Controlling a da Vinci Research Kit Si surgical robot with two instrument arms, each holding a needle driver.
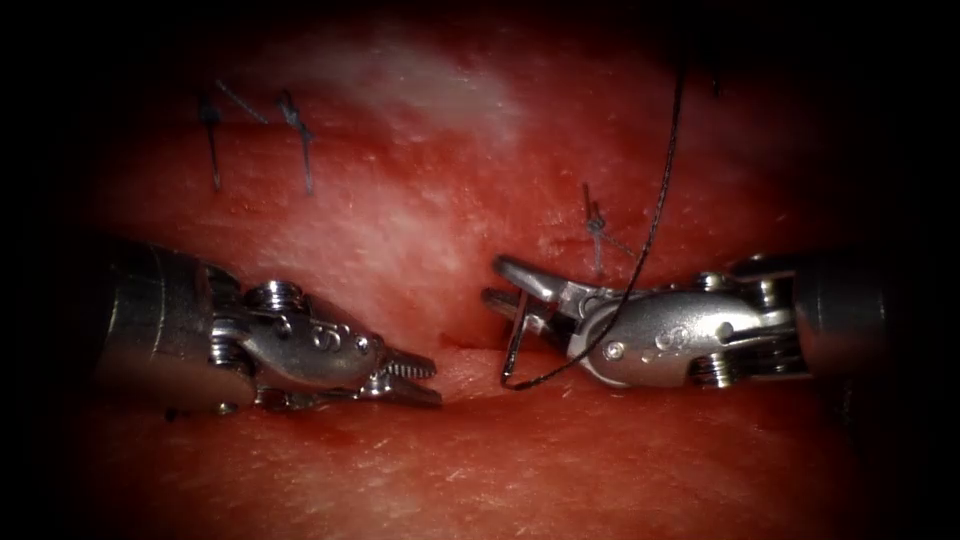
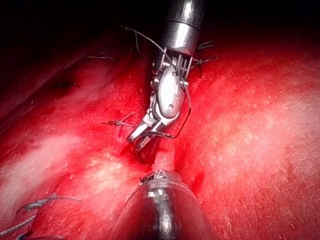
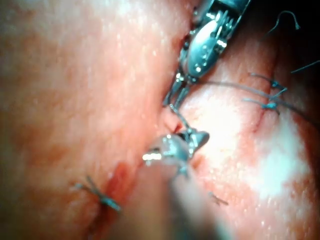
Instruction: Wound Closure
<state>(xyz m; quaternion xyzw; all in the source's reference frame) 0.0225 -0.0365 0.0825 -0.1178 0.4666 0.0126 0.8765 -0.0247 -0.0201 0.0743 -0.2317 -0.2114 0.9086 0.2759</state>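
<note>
In the endoscope view we see the right tool (image 1: pixel 510 290) with jaws clamped on the needle (image 1: pixel 515 335), which stands above the cut (image 1: pixel 455 345) in the tissue (image 1: pixel 420 220), thread (image 1: pixel 655 200) trailing upward. The left tool (image 1: pixel 415 378) has jaws slightly parted, holding nothing. In the left wrist view the right tool (image 2: pixel 142 137) grips the needle

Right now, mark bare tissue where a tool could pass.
Free: tissue below both claws; pale stretch between left stitches and right stitch. Crowded: the cut, between empty left claw and right claw holding the needle, outside the tissue, thread trailing.
</note>
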